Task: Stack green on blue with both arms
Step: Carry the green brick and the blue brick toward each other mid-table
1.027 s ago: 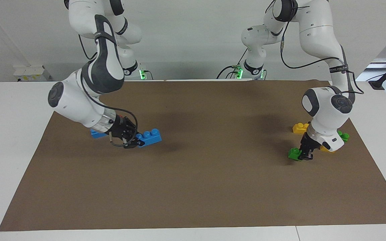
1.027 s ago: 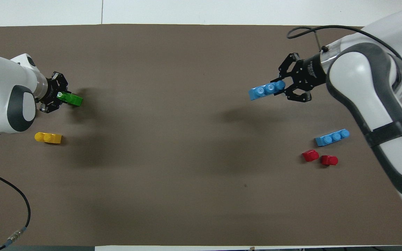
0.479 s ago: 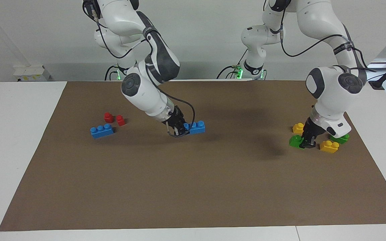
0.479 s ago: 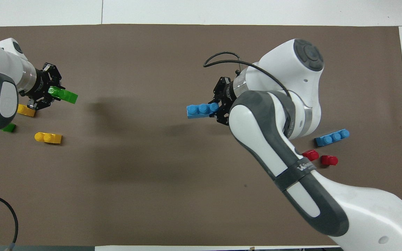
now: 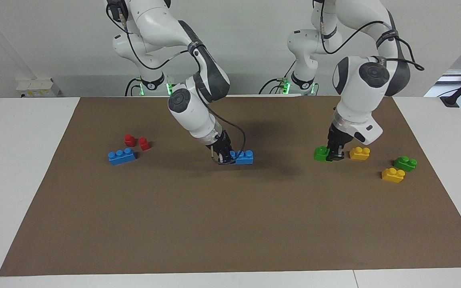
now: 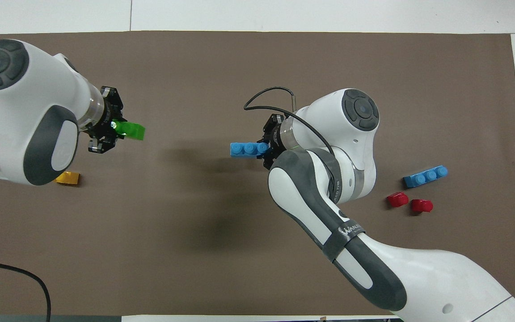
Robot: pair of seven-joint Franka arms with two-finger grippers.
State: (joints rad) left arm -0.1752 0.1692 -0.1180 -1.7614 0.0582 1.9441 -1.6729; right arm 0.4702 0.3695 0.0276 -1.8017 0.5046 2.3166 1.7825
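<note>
My right gripper (image 5: 226, 157) is shut on one end of a long blue three-stud brick (image 5: 244, 157) and holds it low over the middle of the brown mat (image 5: 230, 224). In the overhead view this gripper (image 6: 265, 148) and its blue brick (image 6: 244, 149) point toward the left arm's end. My left gripper (image 5: 335, 155) is shut on a small green brick (image 5: 321, 153), held high over the mat beside a yellow brick. In the overhead view the left gripper (image 6: 115, 130) and its green brick (image 6: 132, 130) are apart from the blue brick.
A second blue brick (image 5: 122, 156) and two red bricks (image 5: 129, 140) lie toward the right arm's end. Two yellow bricks (image 5: 359, 153) (image 5: 393, 175) and a second green brick (image 5: 405, 163) lie toward the left arm's end.
Both grippers have carried their bricks toward the middle of the mat. The right arm moved the blue brick a long way; the left arm lifted the green brick past the yellow bricks.
</note>
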